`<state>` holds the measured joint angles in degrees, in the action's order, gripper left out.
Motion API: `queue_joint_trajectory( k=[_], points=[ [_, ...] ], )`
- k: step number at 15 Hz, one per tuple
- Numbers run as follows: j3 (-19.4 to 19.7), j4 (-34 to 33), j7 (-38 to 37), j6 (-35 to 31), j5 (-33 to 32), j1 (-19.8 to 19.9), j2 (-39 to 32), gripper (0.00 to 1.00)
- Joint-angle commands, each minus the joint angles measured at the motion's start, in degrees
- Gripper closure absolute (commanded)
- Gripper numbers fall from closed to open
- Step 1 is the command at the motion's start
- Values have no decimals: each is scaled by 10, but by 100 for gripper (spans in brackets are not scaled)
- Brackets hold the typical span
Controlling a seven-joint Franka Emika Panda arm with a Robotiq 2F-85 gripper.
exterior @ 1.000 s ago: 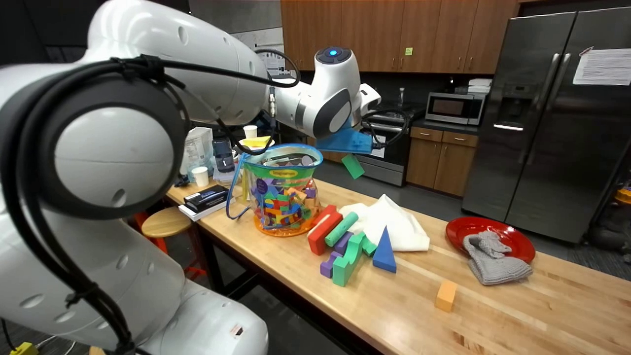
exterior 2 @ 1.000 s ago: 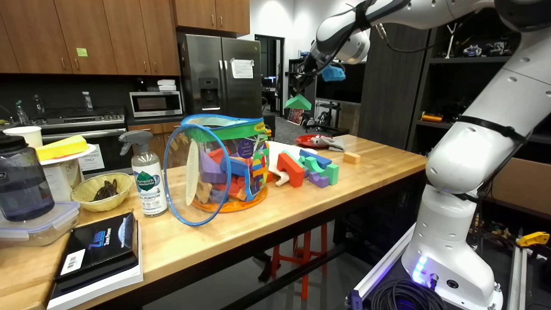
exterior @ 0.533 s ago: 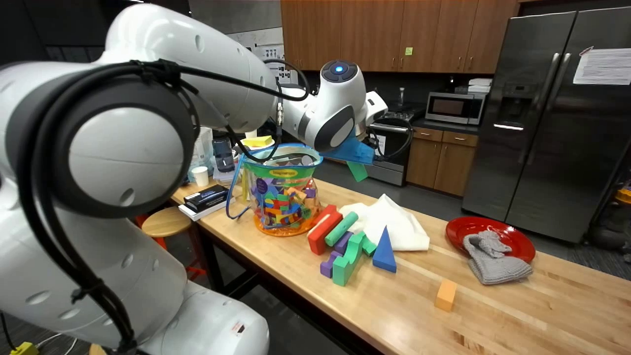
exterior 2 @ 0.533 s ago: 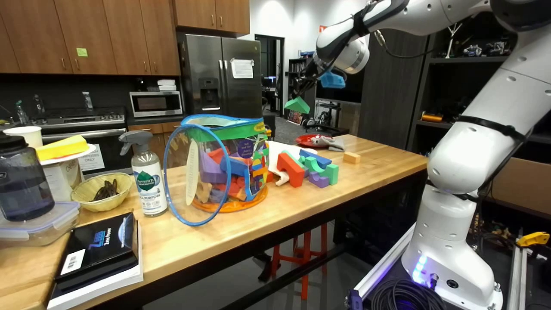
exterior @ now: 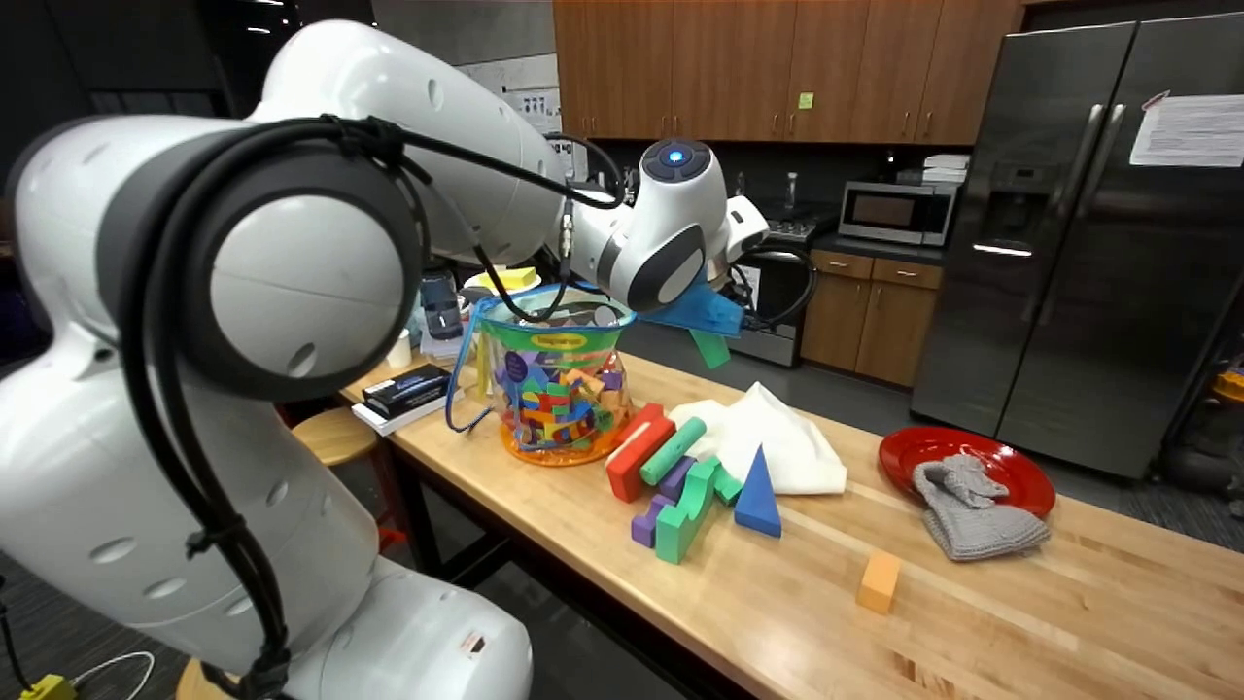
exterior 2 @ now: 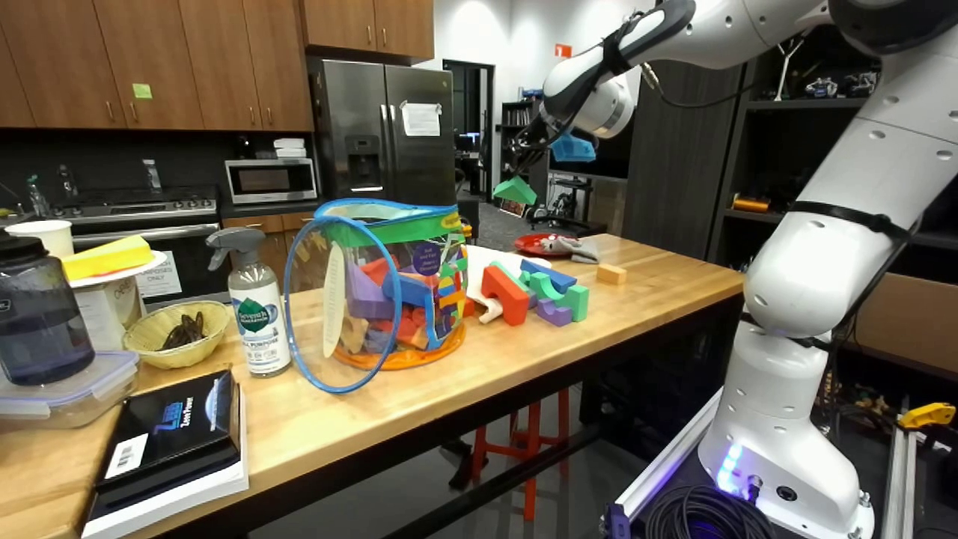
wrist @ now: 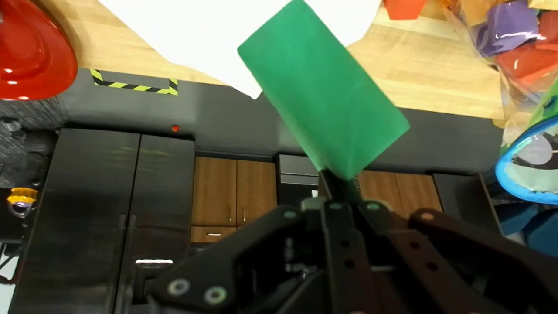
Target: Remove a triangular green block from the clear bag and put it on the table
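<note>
The triangular green block hangs in the air, higher than the table. My gripper is shut on one edge of it, with its fingers close together. Seen from the wrist, the block's broad face fills the upper middle, partly over a white cloth. In an exterior view the same green block shows below the blue part of the wrist, which hides the fingers. The clear bag stands upright on the table, full of coloured blocks, with its top open. Block and bag are apart.
Loose blocks lie beside the bag: a red one, a green arch, a blue triangle and others. Behind them is the white cloth. An orange block and a red bowl with grey cloth sit farther along.
The gripper has come down a little with the green block still held, drifting slightly away from the bag in an exterior view. Bag and loose blocks have stayed put.
</note>
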<state>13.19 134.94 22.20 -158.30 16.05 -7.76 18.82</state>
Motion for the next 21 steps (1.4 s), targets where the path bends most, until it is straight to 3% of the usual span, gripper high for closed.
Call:
queue_joint_trajectory(
  k=[1,6,21],
  points=[
    [12,-12,26,-7,24,-26,-31,100],
    [13,-7,39,-11,21,-40,-69,100],
    [5,7,58,-24,11,-33,-144,100]
  ],
)
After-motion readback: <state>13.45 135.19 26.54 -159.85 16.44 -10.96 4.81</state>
